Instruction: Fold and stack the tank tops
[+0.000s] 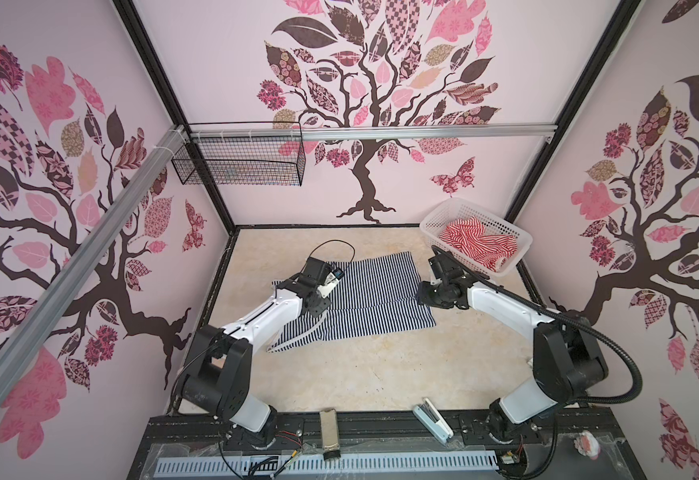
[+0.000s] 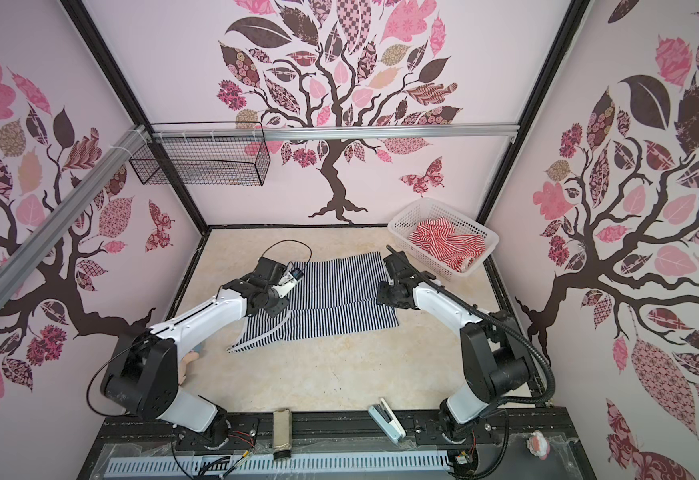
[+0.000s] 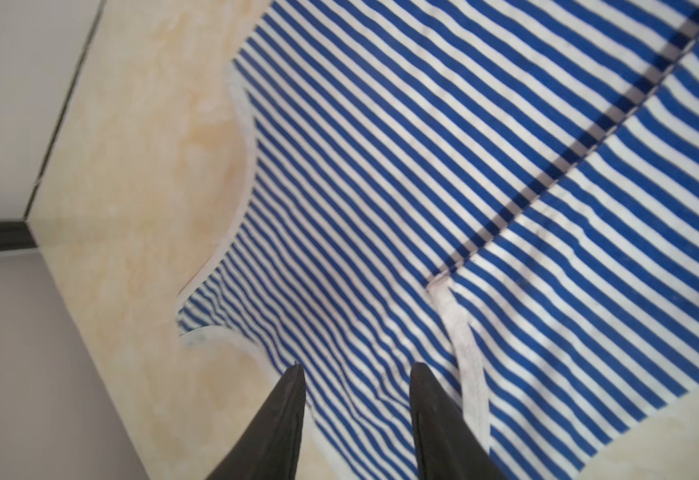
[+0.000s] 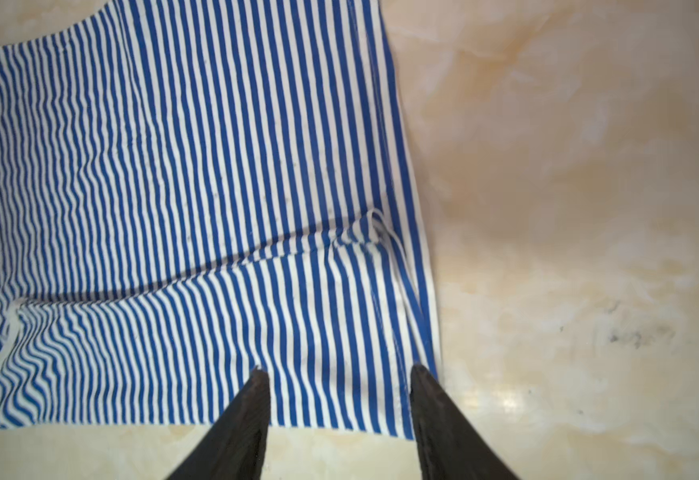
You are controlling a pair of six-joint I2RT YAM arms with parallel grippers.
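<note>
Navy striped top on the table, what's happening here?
Both arms are working the navy-and-white tank top, which lies flat on the table with one fold lapped over. The left pincer and right pincer hang open over opposite ends, holding nothing. The red-and-white tank top sits crumpled in the white basket, not yet folded.

Scanning every view now; no text, label, brand, number or sign can be read anywhere.
</note>
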